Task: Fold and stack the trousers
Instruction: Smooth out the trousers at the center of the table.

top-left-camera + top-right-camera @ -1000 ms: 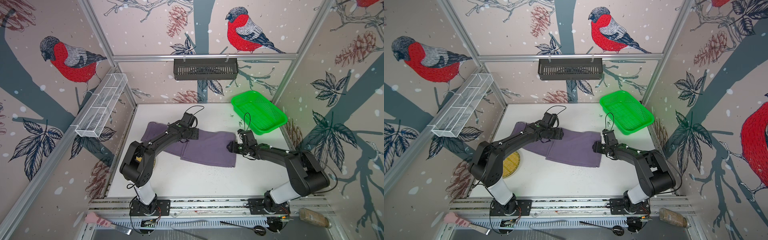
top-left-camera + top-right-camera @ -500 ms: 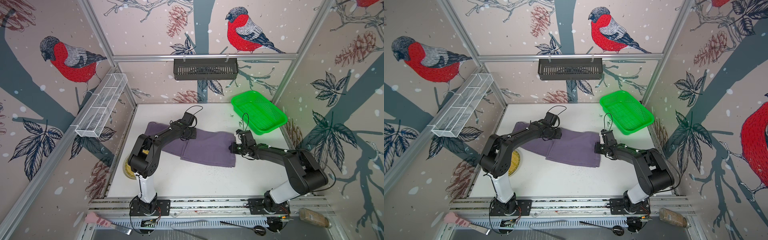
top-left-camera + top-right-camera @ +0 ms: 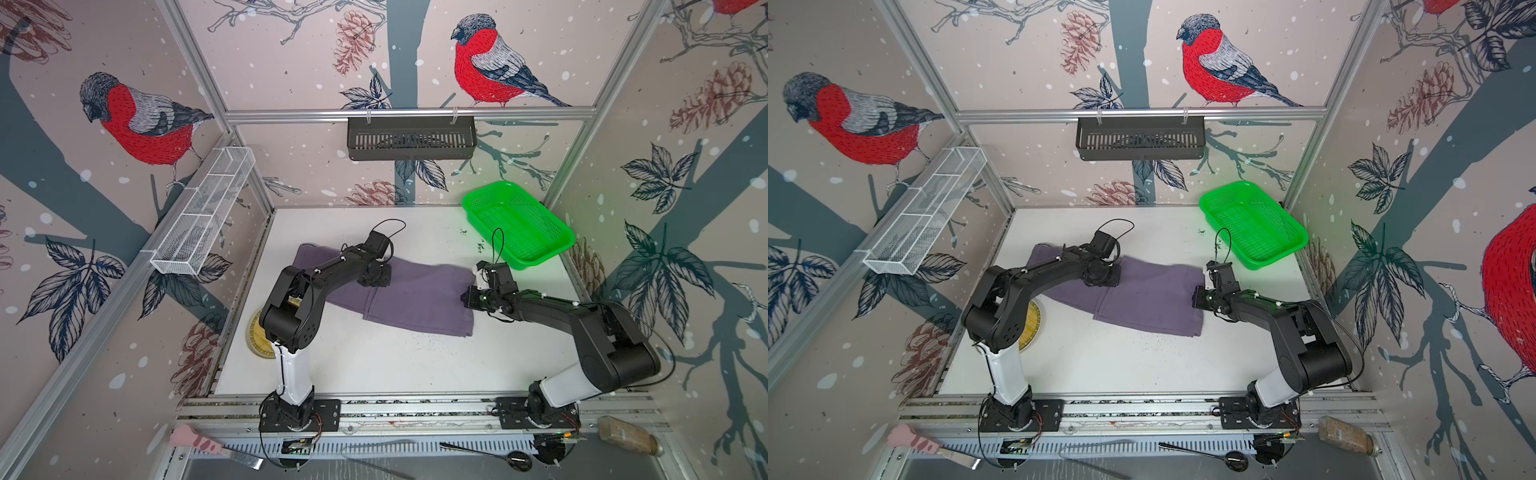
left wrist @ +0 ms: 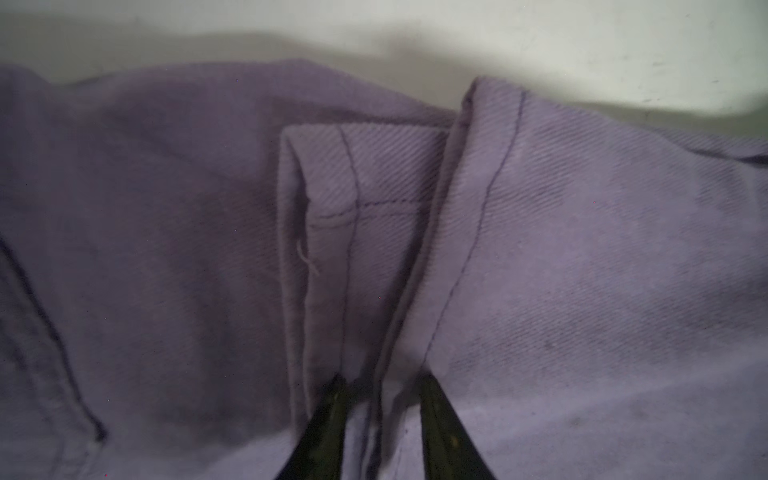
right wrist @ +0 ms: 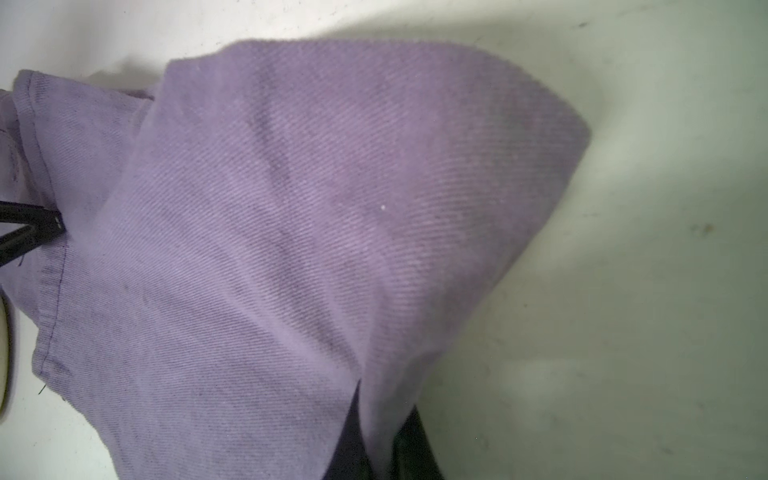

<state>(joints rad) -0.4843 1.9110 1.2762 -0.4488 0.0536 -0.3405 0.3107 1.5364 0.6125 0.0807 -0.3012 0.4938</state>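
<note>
Right gripper (image 5: 380,449): clenched on the folded end of the trousers (image 3: 415,295), on the side nearest the green basket.
Left gripper (image 4: 382,386): fingertips set either side of a stitched hem ridge, at the far edge near mid-length; still closing, not yet clamped.
Trousers: lying across the middle of the table (image 3: 374,357), apparently doubled over once, hems resting on the upper part.
Step in hand: probably taking hold for a second fold.
Next move: calls for a sure pinch through all layers on the left, then an even lift and carry-over by both arms.
Green basket (image 3: 515,224): far right corner, near the trousers, empty.
Black wall rack (image 3: 411,139): nothing visible inside.
White wire tray (image 3: 203,212): on the left wall, apparently empty.
</note>
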